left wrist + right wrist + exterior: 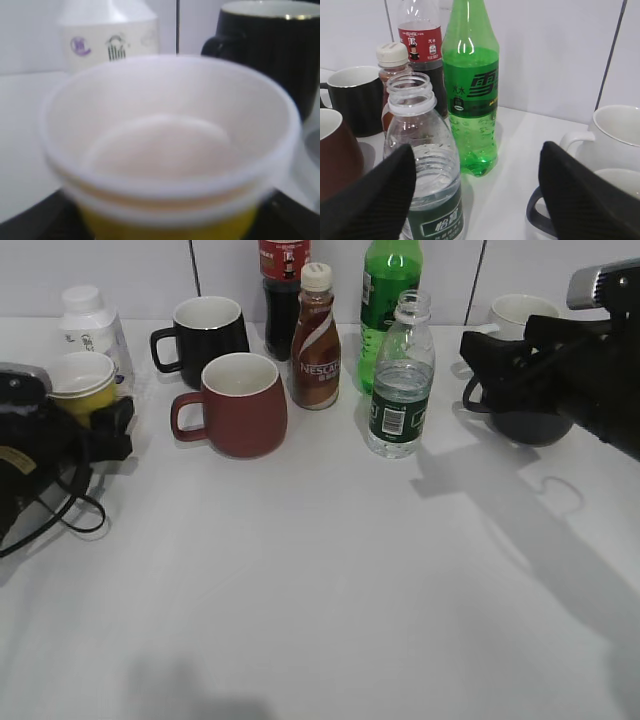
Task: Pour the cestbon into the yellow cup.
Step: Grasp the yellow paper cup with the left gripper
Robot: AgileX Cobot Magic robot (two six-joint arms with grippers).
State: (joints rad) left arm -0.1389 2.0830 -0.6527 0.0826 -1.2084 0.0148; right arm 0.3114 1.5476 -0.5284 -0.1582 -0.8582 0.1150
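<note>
The cestbon [400, 380], a small clear capless bottle with a dark green label, stands upright mid-table. In the right wrist view it [427, 165] is low left, partly behind one finger. My right gripper [478, 370] is open and empty, just right of the bottle and not touching it; its fingers [475, 200] are spread wide. The yellow cup [82, 385], white inside and empty, sits at the far left in my left gripper [100, 430]. It fills the left wrist view [170, 150], with the dark jaws at both lower corners, shut on its yellow wall.
A dark red mug [240, 405], black mug [205, 335], Nescafe bottle [315, 340], cola bottle [283, 290] and green soda bottle [390, 290] stand behind and left of the cestbon. A white bottle [90, 325] is behind the cup. A white mug [520, 315] and grey mug [530, 425] are by the right gripper.
</note>
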